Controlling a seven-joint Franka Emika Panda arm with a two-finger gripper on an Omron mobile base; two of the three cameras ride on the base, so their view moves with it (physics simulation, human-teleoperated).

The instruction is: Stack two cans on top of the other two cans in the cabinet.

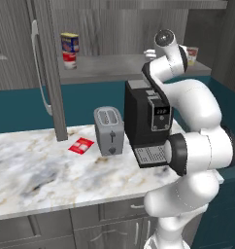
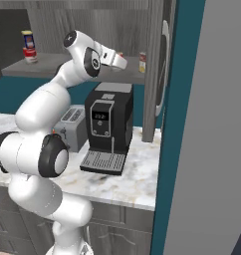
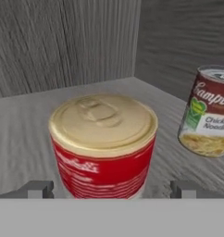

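Left base view: in the cabinet, at the left of the shelf board, the blue can sits stacked on a red can; the arm reaches in at right, near the pale cream can. On the counter below stand a toaster and coffee machine. Right base view: the hand is over the shelf, just left of the cream can. Hand view: the gripper is spread wide, one tip either side of a second red can, not touching it; the cream can stands apart to the right, tilted in this view.
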